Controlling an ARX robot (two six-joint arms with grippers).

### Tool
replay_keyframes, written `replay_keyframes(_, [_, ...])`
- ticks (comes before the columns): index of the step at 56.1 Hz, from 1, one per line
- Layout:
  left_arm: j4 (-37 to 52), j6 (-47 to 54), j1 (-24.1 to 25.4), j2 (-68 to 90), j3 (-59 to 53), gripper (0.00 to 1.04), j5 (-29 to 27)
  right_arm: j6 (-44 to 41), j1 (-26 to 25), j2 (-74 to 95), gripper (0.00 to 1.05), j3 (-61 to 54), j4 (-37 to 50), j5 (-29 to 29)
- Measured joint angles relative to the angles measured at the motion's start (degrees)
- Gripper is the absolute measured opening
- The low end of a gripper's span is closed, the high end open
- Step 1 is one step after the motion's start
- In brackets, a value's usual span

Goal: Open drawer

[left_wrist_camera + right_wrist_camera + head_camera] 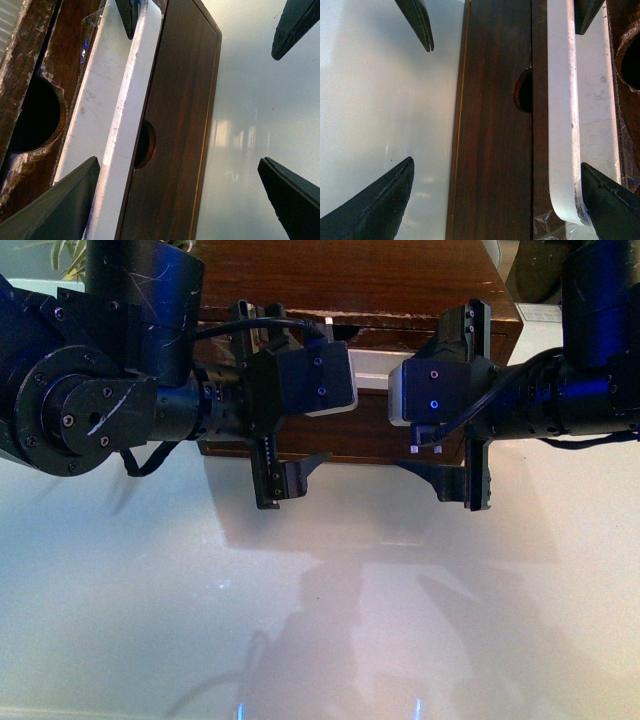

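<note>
Well, the drawer sits upper middle in the front view on the white table, its long white bar handle running left to right, while the left gripper and right gripper gape wide beside that bar, gripping nothing.

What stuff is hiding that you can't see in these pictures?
- Front view: the left gripper and right gripper cover most of the white bar handle; only a short strip shows.
- Left wrist view: one fingertip sits beside the handle; touching or not is unclear.
- Both wrist views: the handle's full length is cut off by the picture edges.
- Inside the drawer: hidden; its half-round notch looks dark.
</note>
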Motion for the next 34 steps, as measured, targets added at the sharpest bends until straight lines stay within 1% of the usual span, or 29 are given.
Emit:
replay_keyframes(23, [-2.03, 3.78, 0.17, 0.04, 0.35, 0.96, 1.03, -2.03, 0.46, 1.79, 0.96, 3.17, -2.73, 0.61])
replay_keyframes(34, [-2.62, 4.94, 0.24, 0.04, 0.55, 0.96, 1.09, -4.31, 1.22, 2.51, 0.96, 4.13, -4.0, 0.98])
